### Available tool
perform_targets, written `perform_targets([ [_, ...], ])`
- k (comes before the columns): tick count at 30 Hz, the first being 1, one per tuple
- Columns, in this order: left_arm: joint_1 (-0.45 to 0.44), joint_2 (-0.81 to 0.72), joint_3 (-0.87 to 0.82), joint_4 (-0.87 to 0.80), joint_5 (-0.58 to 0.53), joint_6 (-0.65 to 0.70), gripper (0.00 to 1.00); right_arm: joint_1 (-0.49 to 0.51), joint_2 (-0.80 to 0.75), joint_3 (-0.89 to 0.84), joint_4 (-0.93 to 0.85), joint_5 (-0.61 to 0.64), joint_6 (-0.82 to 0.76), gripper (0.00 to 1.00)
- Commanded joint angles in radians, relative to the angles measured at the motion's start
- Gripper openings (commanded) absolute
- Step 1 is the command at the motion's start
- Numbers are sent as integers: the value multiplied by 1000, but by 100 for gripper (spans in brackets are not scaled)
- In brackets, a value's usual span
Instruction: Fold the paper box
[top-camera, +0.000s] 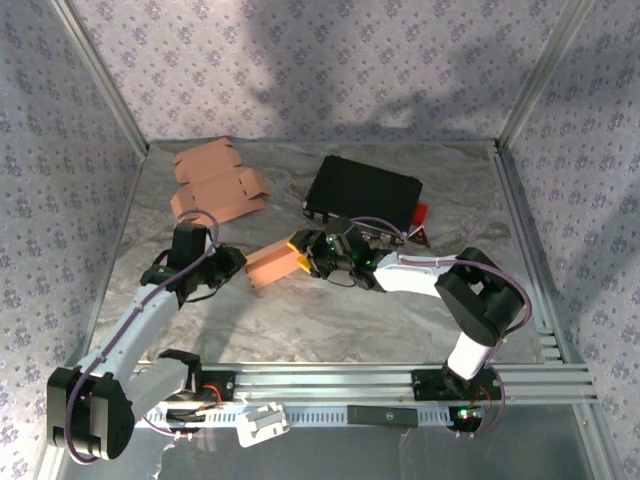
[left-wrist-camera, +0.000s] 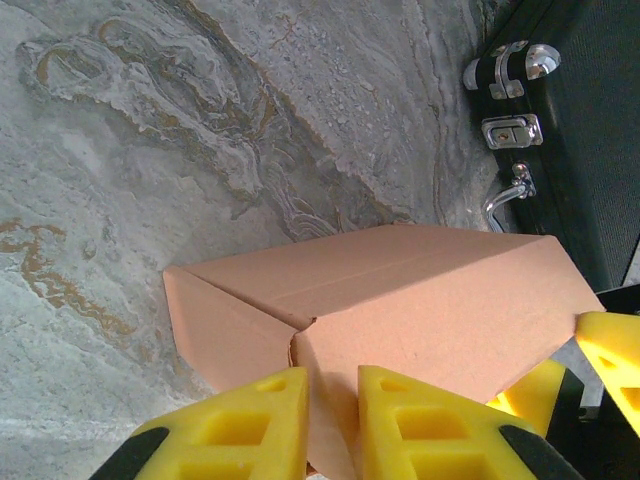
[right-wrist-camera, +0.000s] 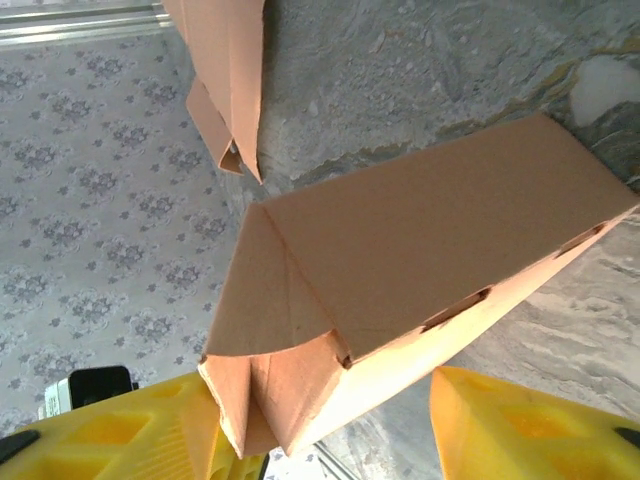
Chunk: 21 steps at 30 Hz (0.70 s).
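Note:
The brown paper box (top-camera: 270, 266) is held above the table mat between both grippers, partly folded, with its top panel closed. My left gripper (top-camera: 235, 263) is at the box's left end. In the left wrist view the left gripper (left-wrist-camera: 333, 385) has its yellow fingers shut on an end flap of the box (left-wrist-camera: 400, 290). My right gripper (top-camera: 303, 256) is at the box's right end. In the right wrist view the right gripper (right-wrist-camera: 320, 385) is open around that end of the box (right-wrist-camera: 420, 240). Its left finger (right-wrist-camera: 120, 440) lies against the folded flaps, while the right finger (right-wrist-camera: 530, 430) stands apart.
A flat cardboard blank (top-camera: 215, 185) lies at the back left. A black case (top-camera: 362, 190) with metal latches (left-wrist-camera: 510, 130) sits at the back, just beyond the box, with a small red item (top-camera: 420, 215) beside it. Patterned walls close in the table.

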<state>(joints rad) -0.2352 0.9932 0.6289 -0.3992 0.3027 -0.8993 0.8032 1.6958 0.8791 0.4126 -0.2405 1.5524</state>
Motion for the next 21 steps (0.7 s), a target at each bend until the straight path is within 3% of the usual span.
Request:
perform_targets([
  [1,10,-2,-24,-43,-13,25,19,-18,-54,-9,-70,21,-50,62],
  [10,10,-6,-14,-49,-8,27,18,-39,-60,20,-110,15,-73,64],
  [21,9,-11,-2,-66,-2,43,18,-42,6,16,-69,6,-37,48],
])
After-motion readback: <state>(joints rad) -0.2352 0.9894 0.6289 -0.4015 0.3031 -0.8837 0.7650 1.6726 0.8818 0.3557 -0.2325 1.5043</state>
